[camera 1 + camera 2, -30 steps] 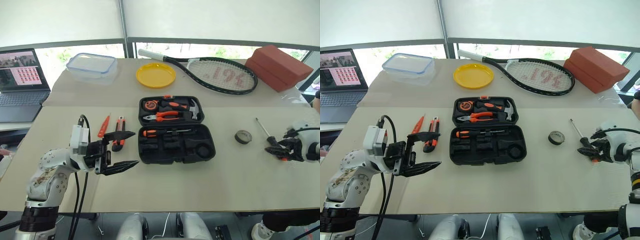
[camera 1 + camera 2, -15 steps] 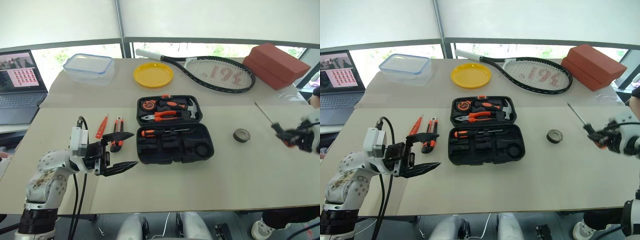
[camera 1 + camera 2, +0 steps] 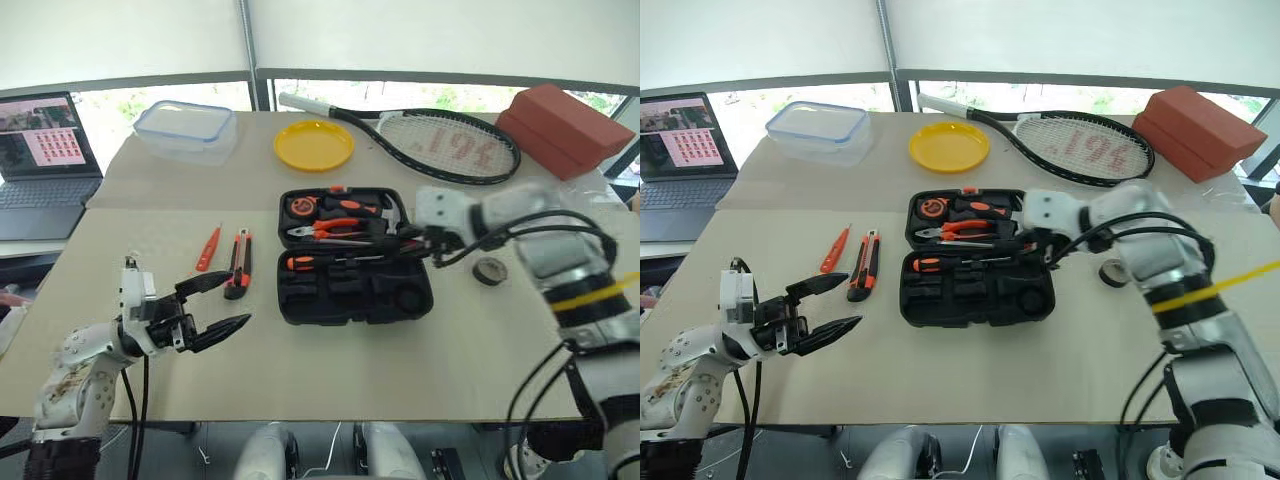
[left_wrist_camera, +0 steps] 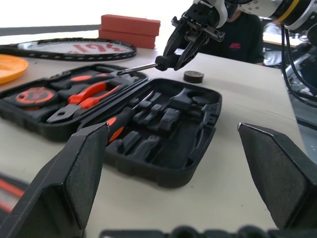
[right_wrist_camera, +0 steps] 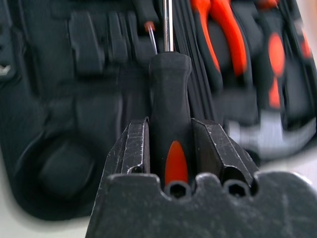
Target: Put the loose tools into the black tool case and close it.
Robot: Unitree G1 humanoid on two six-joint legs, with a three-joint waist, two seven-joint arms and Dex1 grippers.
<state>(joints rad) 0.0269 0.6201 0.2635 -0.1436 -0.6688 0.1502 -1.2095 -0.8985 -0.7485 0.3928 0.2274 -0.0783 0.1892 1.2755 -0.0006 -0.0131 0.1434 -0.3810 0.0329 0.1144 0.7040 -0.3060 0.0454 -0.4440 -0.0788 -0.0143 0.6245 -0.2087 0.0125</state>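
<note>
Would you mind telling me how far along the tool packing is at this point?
Done: one orange-and-black screwdriver lies in the open black tool case. In hand: the right gripper holds a second screwdriver over the case. Left: the small orange screwdriver, utility knife and tape roll are on the table; the left gripper is open.

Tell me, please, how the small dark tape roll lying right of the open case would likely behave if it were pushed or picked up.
The tape roll lies flat on its side on the table, so a push would probably slide it, not roll it. It looks small and likely light. Its low, round form may be awkward to pinch from above; gripping across the rim seems safer.
</note>
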